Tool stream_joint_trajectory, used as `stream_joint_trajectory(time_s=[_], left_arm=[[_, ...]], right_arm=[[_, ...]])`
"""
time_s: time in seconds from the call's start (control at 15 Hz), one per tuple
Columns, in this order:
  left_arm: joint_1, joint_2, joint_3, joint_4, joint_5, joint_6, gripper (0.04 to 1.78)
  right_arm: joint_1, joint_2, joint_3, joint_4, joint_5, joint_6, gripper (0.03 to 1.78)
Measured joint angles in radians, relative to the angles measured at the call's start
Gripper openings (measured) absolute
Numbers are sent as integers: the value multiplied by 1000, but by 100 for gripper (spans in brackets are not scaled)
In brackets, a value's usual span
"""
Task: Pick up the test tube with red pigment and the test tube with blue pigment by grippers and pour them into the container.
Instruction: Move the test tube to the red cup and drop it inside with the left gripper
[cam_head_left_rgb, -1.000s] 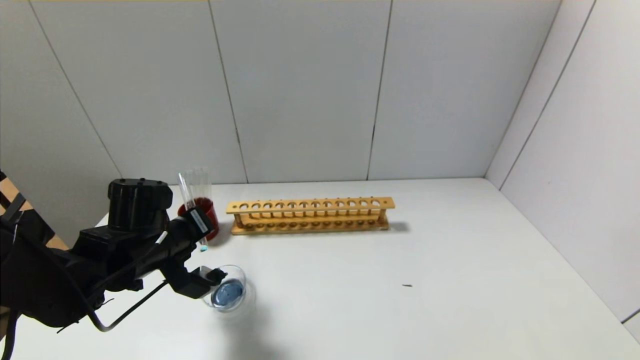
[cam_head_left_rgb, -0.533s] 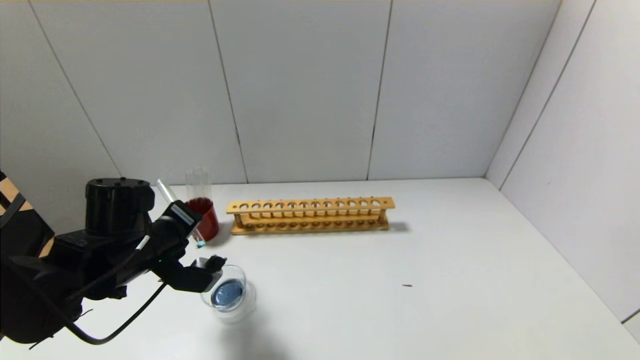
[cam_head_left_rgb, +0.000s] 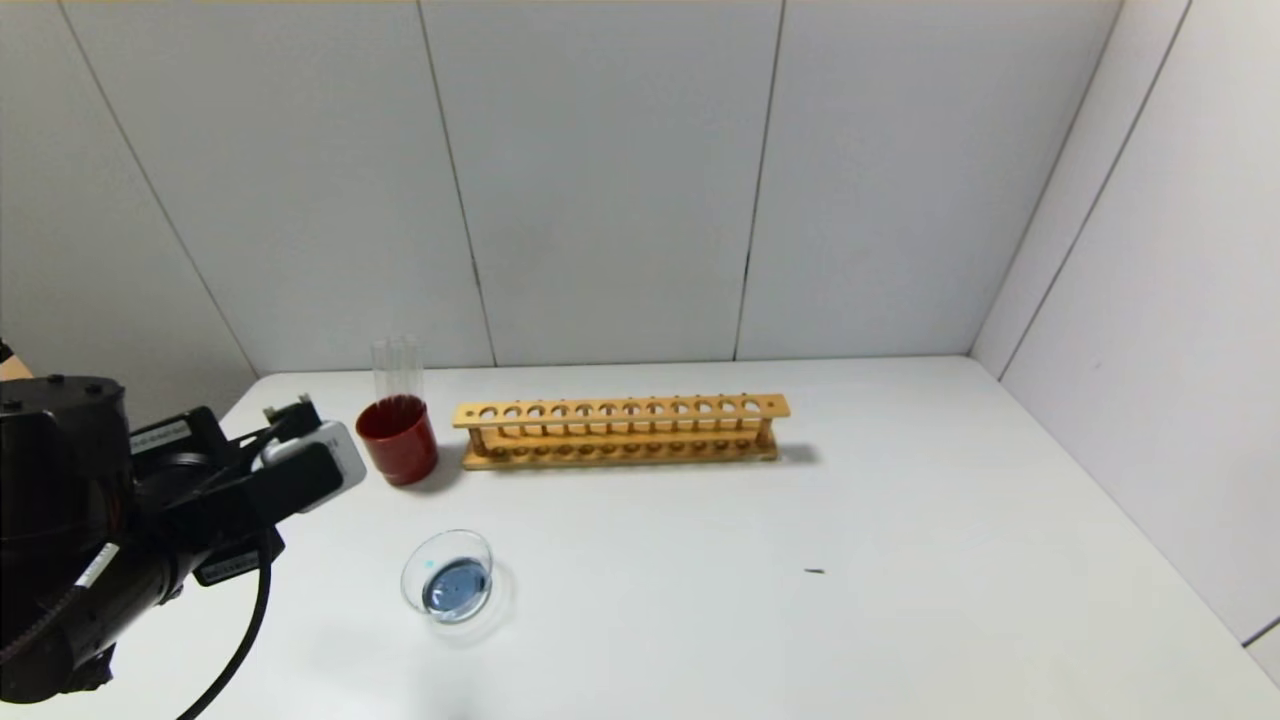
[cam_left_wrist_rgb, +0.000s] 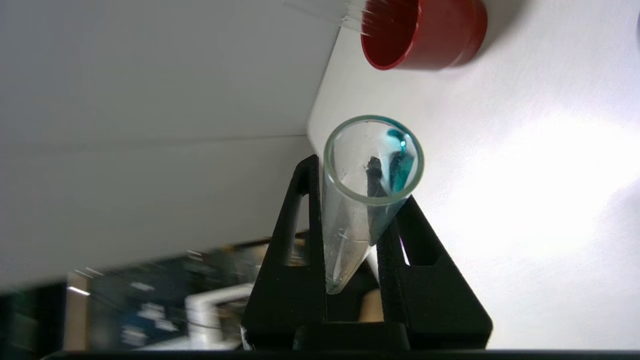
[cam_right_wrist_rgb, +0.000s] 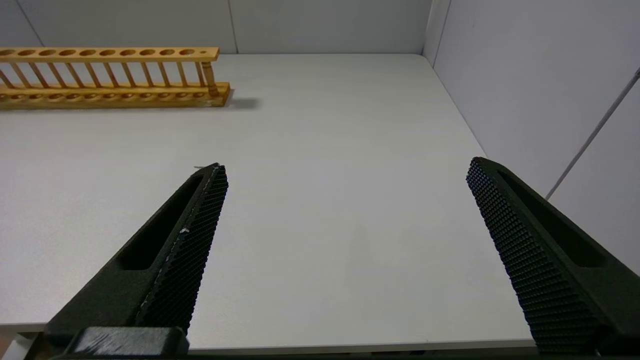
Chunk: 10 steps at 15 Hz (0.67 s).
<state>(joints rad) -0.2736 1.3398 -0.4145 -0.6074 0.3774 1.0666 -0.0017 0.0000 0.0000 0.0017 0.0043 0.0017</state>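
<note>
My left gripper (cam_head_left_rgb: 312, 462) is near the table's left edge, left of the red cup, and is shut on the test tube with blue pigment (cam_left_wrist_rgb: 350, 220). In the left wrist view the tube's open mouth faces the camera between the black fingers (cam_left_wrist_rgb: 295, 240), with only a teal smear inside. The tube is hidden in the head view. The container (cam_head_left_rgb: 447, 585), a low clear glass dish, holds dark blue liquid and stands in front of the cup, apart from the gripper. No tube with red pigment shows. My right gripper (cam_right_wrist_rgb: 345, 167) is open and empty above the table's front right.
A dark red cup (cam_head_left_rgb: 398, 441) holds plain clear tubes (cam_head_left_rgb: 395, 366) at the back left; it also shows in the left wrist view (cam_left_wrist_rgb: 425, 32). A long wooden tube rack (cam_head_left_rgb: 620, 430) stands empty right of it. Grey walls close the back and right.
My left gripper has swung back to the left with the tube, from above the dish and beside the red cup to the table's left edge. The dish and cup have not moved.
</note>
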Motion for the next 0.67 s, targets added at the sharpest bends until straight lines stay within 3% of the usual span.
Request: stream_joint_trajectory(time_s=[0.27,0.4,0.53,0.67], left_arm=[[2,0,-107,13,-23,-514,33],[17,39,-192,14,-86,-730,33],[51,97,-271,13,-193,-879,33],[98,170,-337,5,-279,-938,33]], right_arm=[[0,0,0,0,0,0,175],[0,0,0,0,0,0,175],[0,0,0,0,0,0,175],[0,0,0,0,0,0,175]])
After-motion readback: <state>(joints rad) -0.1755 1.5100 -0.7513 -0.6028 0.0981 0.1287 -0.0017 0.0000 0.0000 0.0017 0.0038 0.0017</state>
